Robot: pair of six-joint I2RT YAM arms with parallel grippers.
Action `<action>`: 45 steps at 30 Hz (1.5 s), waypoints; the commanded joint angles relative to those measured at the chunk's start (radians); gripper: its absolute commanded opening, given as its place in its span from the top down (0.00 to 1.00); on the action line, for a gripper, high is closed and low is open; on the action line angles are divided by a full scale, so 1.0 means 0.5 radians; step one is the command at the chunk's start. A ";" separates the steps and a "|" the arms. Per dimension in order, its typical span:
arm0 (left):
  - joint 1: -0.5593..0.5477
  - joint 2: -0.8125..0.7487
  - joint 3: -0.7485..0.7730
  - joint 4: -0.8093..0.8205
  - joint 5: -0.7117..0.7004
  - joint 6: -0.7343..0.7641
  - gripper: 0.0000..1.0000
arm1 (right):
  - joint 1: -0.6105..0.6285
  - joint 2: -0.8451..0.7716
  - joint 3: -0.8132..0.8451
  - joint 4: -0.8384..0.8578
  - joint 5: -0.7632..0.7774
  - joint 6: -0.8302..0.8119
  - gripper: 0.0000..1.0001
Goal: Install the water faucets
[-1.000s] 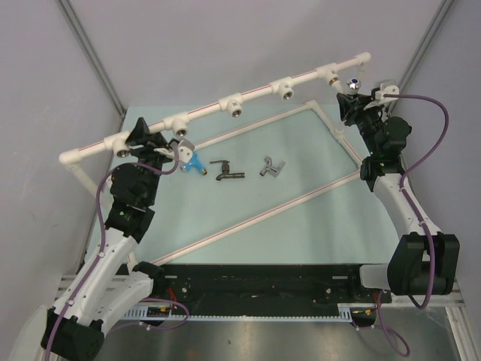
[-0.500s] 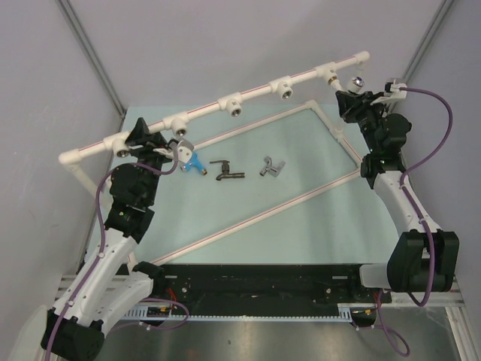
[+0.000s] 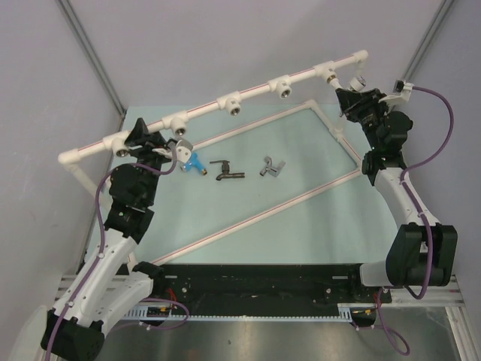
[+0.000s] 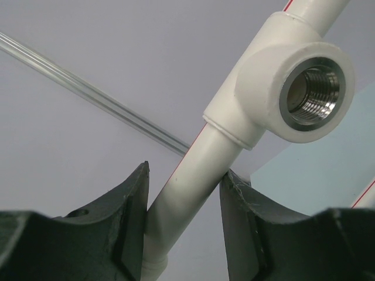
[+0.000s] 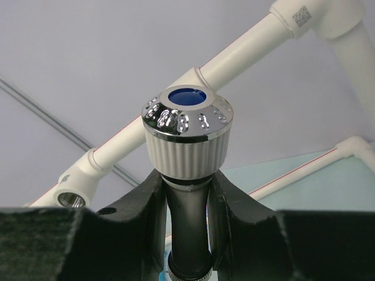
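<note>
**Cross-thread risk at the far-right tee**

Holding the white-knob faucet [image 5: 187,132] in the right pincer [image 5: 187,175], clamped shut on its dark stem, ribbed knob and blue cap facing the wrist camera. Up in the air at the right end of the white pipe rail [image 3: 255,96], just beside the last tee fitting [image 3: 328,73]. Not yet seated, by the look of it. White-wrapped threaded end showing between the fingers and the tee.

Bracing the rail with the left pincer [image 4: 184,172], closed around it just right of the far-left tee.

Blue faucet [image 3: 194,162], dark faucet [image 3: 225,171] and silver-grey faucet [image 3: 271,168] lying loose in a row on the tabletop [image 3: 301,233], none installed.

Likely failure modes:
- Cross-threading from a tilted entry; hard to check alignment with the thread out of the wrist view.
- Round stem slipping in the jaws under torque, so spinning in the grip instead of screwing in.
- Rail flexing away under push, given the brace at the opposite end.
- Dropping the faucet on release before enough turns.

No containers as such. Closest thing: the threaded metal sockets in the tees. Near socket [image 4: 310,91] empty, bare threads. Distant socket [image 5: 73,200] empty too. Others look empty from above.
</note>
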 commanded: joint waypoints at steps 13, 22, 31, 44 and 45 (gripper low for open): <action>-0.009 -0.087 -0.059 0.038 -0.040 -0.460 1.00 | -0.036 0.149 0.087 0.162 -0.221 0.827 1.00; -0.009 -0.096 -0.062 0.038 -0.034 -0.454 1.00 | -0.060 0.155 0.087 0.187 -0.230 1.113 1.00; -0.012 -0.099 -0.062 0.041 -0.031 -0.454 1.00 | -0.076 0.213 0.087 0.282 -0.298 1.413 1.00; -0.006 -0.105 -0.065 0.038 -0.016 -0.450 1.00 | -0.054 0.097 0.087 0.120 -0.142 1.288 1.00; -0.009 -0.105 -0.065 0.041 -0.016 -0.453 1.00 | -0.051 0.079 0.087 0.092 -0.120 1.209 1.00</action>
